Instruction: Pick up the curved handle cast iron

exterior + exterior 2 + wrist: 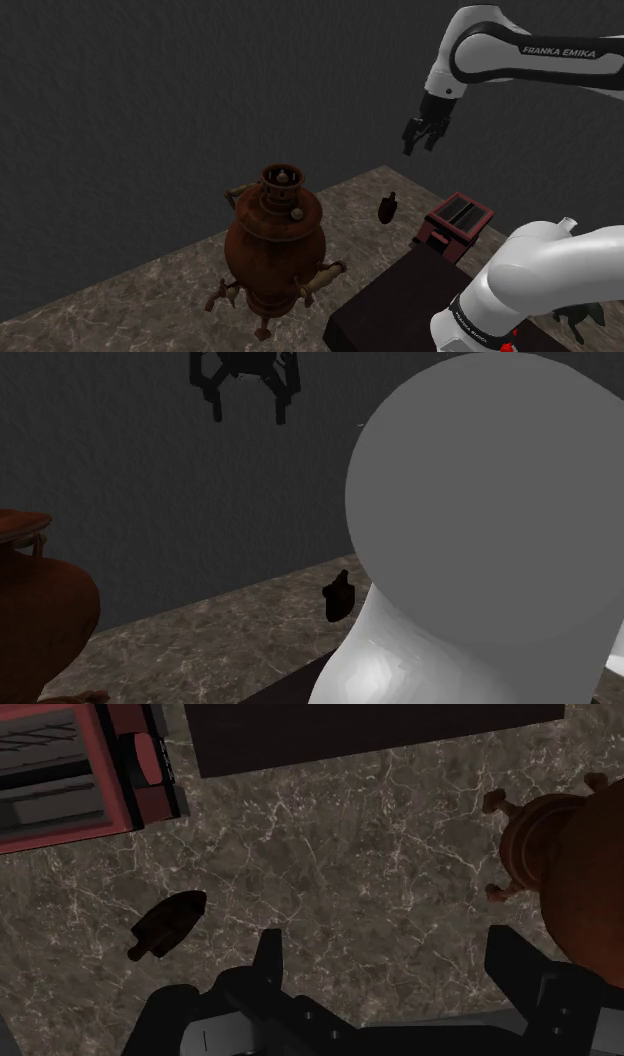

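Note:
The cast iron (390, 207) is a small dark piece with a curved handle, standing on the marble counter (150, 290) near its back edge. In the second exterior view the iron (339, 597) sits beside the big white arm link. My gripper (421, 140) hangs high above the counter, up and to the shoulder view's right of the iron, open and holding nothing. From the second exterior view the gripper (248, 407) has its fingers spread against the dark wall. The wrist view has the iron (170, 923) far below, off to one side of the open gripper (393, 964).
A large rust-brown samovar (275, 245) with a spout and side handles stands mid-counter, with its side (570, 844) in the wrist view. A red box-like appliance (458, 220) sits close to the iron. The dark stand (390, 310) borders the counter. A white arm link (480, 522) blocks the second exterior view's right.

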Motion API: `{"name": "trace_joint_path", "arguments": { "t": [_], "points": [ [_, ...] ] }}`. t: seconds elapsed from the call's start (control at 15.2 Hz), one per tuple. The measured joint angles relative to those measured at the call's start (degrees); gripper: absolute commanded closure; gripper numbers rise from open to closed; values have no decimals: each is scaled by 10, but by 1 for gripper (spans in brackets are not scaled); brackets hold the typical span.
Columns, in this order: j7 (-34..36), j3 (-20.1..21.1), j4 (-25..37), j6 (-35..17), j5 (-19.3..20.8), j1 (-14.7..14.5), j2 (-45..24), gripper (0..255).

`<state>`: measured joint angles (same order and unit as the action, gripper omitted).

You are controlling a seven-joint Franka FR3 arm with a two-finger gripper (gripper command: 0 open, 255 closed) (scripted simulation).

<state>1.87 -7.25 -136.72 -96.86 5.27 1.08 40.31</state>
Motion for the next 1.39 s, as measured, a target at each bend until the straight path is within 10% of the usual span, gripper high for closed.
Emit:
{"name": "trace_joint_path", "arguments": {
  "t": [1.39],
  "points": [
    [-58,-145,17,-327,-71,49,-366,0]
  ]
}}
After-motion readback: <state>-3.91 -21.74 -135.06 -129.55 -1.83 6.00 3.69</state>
